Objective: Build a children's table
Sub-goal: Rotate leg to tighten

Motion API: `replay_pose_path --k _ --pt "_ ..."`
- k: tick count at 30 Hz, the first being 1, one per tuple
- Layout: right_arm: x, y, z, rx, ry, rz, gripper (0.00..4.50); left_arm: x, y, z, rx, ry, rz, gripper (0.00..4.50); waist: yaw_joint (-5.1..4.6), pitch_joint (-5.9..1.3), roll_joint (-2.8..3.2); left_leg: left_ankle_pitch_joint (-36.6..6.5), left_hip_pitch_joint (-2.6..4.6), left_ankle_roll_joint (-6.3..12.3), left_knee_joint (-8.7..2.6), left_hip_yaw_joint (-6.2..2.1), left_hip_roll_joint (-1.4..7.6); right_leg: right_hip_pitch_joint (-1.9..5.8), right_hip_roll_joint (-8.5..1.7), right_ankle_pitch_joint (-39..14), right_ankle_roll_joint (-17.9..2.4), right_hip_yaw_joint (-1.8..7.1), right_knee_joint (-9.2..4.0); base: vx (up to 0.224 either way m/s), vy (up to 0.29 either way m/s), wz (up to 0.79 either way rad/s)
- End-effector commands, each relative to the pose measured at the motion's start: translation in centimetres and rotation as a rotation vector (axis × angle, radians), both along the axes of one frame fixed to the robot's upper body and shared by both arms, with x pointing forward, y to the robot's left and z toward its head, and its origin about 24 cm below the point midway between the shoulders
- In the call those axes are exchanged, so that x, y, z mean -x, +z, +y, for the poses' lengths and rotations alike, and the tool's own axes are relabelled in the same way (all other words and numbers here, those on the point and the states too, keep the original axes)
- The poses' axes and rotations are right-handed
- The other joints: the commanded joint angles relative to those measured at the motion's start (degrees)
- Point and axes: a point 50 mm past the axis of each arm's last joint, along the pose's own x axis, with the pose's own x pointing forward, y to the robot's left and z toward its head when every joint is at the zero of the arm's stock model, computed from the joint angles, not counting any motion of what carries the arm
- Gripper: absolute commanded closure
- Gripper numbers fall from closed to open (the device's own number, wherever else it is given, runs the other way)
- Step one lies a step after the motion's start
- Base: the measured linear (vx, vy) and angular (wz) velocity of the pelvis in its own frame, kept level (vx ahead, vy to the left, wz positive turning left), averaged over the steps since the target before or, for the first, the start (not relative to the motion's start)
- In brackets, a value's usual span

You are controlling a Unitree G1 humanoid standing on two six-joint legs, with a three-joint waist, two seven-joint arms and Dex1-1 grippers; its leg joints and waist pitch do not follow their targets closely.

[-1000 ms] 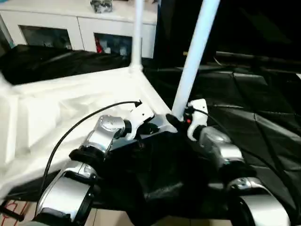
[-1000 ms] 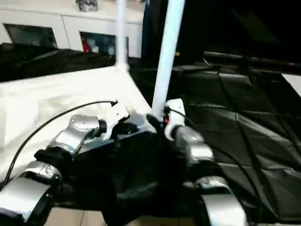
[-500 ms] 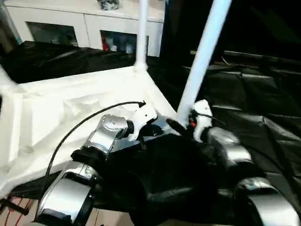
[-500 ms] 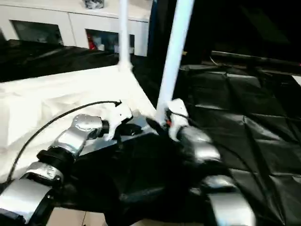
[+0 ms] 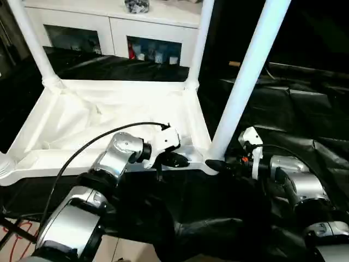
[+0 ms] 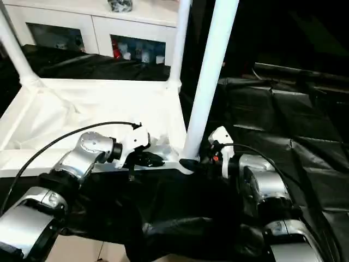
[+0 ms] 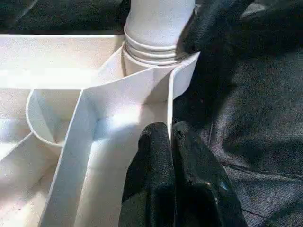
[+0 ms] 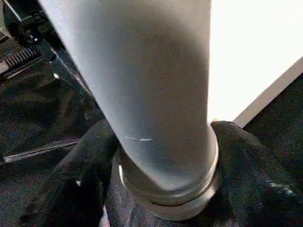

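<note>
The children's table's white tabletop (image 5: 109, 117) lies underside up on the black cloth. Three white legs stand in its corner sockets: far left (image 5: 32, 46), far right (image 5: 199, 46) and near right (image 5: 245, 82). My left gripper (image 7: 171, 142) is at the near rim beside the near right corner, its fingers shut on the thin rim wall (image 7: 169, 109). My right gripper (image 8: 165, 184) is at the foot of the near right leg (image 8: 151, 94). One black finger (image 8: 85, 161) presses each side of the leg's collar.
Wrinkled black cloth covers the work table (image 5: 305, 109) to the right of the tabletop. A white cabinet (image 5: 109, 30) with glass doors stands behind. A black cable (image 5: 87, 147) arcs over my left forearm. Red cords (image 5: 13, 240) lie on the floor at lower left.
The tabletop has turned, bringing the far left leg and more of the tabletop into view. Both grippers stay at the near right corner.
</note>
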Motion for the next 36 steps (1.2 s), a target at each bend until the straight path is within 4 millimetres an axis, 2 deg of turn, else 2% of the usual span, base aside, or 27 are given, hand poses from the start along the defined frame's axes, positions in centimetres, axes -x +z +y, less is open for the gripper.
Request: replay_pose_path --k 1,4,8,12,13,14,17,18,20,22,25,27,29,31,32,35,36 --pt "2.0 -0.3 5.2 -0.109 0.342 0.050 1.56 -0.7 0.5 -1.1 -0.005 0.048 -0.043 4.50 -0.10 -2.73 0.01 -13.06 -0.10 2.87 -3.26 1.10 -0.46 2.82 -1.41 -9.86 -13.07 1.13 -3.67 0.000 0.000 0.00" --pt "1.7 0.1 5.3 -0.122 0.303 0.048 1.64 -0.7 0.5 -1.1 -0.003 0.042 -0.044 4.50 -0.01 -2.74 -0.06 -12.60 -0.13 3.09 -3.23 1.14 -0.48 2.92 -1.42 -9.18 -13.25 1.11 -3.61 0.000 0.000 0.00" --pt "0.8 0.1 5.3 -0.112 0.207 0.018 1.73 -0.8 0.4 -1.2 -0.002 0.065 -0.049 4.50 -0.07 -2.68 -0.03 -13.64 -0.10 2.70 -3.28 1.13 -0.45 2.78 -1.58 -11.14 -12.97 1.12 -3.78 0.000 0.000 0.00" --pt "-1.1 -0.6 5.5 -0.033 -0.035 -0.018 1.79 -0.9 0.3 -1.6 0.005 0.096 -0.045 4.50 -0.89 -2.40 -0.06 -17.40 -0.04 1.06 -3.73 0.76 -0.62 2.29 -1.87 -20.29 -10.55 1.08 -4.63 0.000 0.000 0.00" --pt "-1.5 -0.8 5.5 -0.017 -0.091 -0.016 1.80 -0.9 0.3 -1.7 0.007 0.100 -0.044 4.50 -1.34 -2.34 -0.03 -18.32 0.03 0.41 -3.81 0.59 -0.60 2.01 -1.94 -22.29 -9.99 1.10 -4.75 0.000 0.000 0.00" --pt "-1.7 -0.9 5.5 -0.009 -0.122 -0.015 1.82 -0.9 0.3 -1.7 0.008 0.102 -0.043 4.50 -1.82 -2.39 0.02 -18.59 -0.04 0.15 -3.85 0.52 -0.69 2.06 -1.81 -22.86 -9.56 1.08 -4.85 0.000 0.000 0.00" --pt "-2.9 -1.6 5.7 0.049 -0.353 0.000 1.84 -0.9 0.2 -2.6 0.020 0.128 -0.046 4.50 -2.28 -2.51 -0.02 -17.67 -0.18 0.01 -3.82 0.51 -0.64 2.12 -1.86 -21.02 -9.87 1.15 -4.62 0.000 0.000 0.00" --pt "-3.2 -1.8 5.9 0.066 -0.409 0.010 1.85 -0.9 0.2 -2.9 0.027 0.137 -0.047 4.50 -2.79 -2.47 0.15 -17.61 -0.28 -0.41 -3.90 0.44 -0.71 2.06 -1.78 -20.45 -10.26 1.14 -4.48 0.000 0.000 0.00" --pt "-3.5 -2.0 6.2 0.093 -0.479 0.009 1.85 -0.9 0.2 -3.5 0.038 0.148 -0.047 4.50 -3.06 -2.64 0.15 -16.73 -0.33 -0.22 -3.77 0.53 -0.76 2.21 -1.63 -18.49 -10.54 1.12 -4.42 0.000 0.000 0.00" --pt "-3.8 -2.3 6.5 0.120 -0.551 0.017 1.85 -0.8 0.3 -4.2 0.048 0.155 -0.051 4.50 -3.13 -2.80 0.32 -14.87 -0.24 0.36 -3.55 0.75 -0.77 2.29 -1.57 -13.73 -11.96 1.26 -4.03 0.000 0.000 0.00" --pt "-4.0 -2.2 6.8 0.128 -0.577 0.003 1.85 -0.6 0.3 -4.8 0.062 0.142 -0.050 4.50 -3.00 -3.06 0.37 -11.86 -0.24 1.50 -3.25 0.98 -0.83 2.64 -1.37 -6.80 -13.80 1.26 -3.37 0.000 0.000 0.00" --pt "-4.2 -1.8 7.2 0.062 -0.569 0.019 1.15 -0.2 0.3 -5.3 0.076 0.119 -0.045 4.50 -2.95 -3.07 0.23 -11.12 -0.34 2.67 -3.13 1.08 -0.88 2.93 -1.32 -4.59 -14.64 1.24 -3.15 0.000 0.000 0.00" --pt "-4.2 -1.7 7.3 0.050 -0.566 0.021 1.09 -0.2 0.3 -5.3 0.074 0.122 -0.045 4.50 -2.98 -2.96 0.18 -11.41 -0.34 2.93 -3.18 1.08 -0.86 2.86 -1.32 -5.12 -14.79 1.21 -3.26 0.000 0.000 0.00" --pt "-4.4 -1.4 7.3 0.057 -0.529 -0.024 0.96 -0.3 0.2 -4.9 0.064 0.132 -0.048 4.50 -2.58 -2.97 0.30 -12.27 0.06 2.90 -3.08 1.24 -0.74 2.61 -1.44 -5.92 -15.35 1.33 -3.35 0.000 0.000 0.00" --pt "-4.4 -1.4 7.3 0.057 -0.528 -0.024 0.81 -0.3 0.2 -4.9 0.064 0.132 -0.048 4.50 -2.72 -2.87 0.10 -12.75 -0.24 2.94 -3.17 1.16 -0.83 2.82 -1.35 -6.66 -14.86 1.27 -3.36 0.000 0.000 0.00" --pt "-4.2 -0.6 7.5 0.022 -0.408 -0.099 0.81 -0.4 0.2 -4.2 0.052 0.126 -0.054 4.50 -2.55 -2.97 0.05 -12.62 -0.21 3.33 -3.06 1.16 -0.81 2.85 -1.42 -6.74 -14.58 1.23 -3.37 0.000 0.000 0.00" --pt "-4.0 -0.3 7.6 -0.006 -0.334 -0.129 0.81 -0.4 0.2 -3.9 0.049 0.111 -0.051 4.50 -2.45 -3.10 -0.05 -11.68 -0.29 3.94 -2.92 1.20 -0.83 2.98 -1.43 -5.18 -14.77 1.27 -3.22 0.000 0.000 0.00"
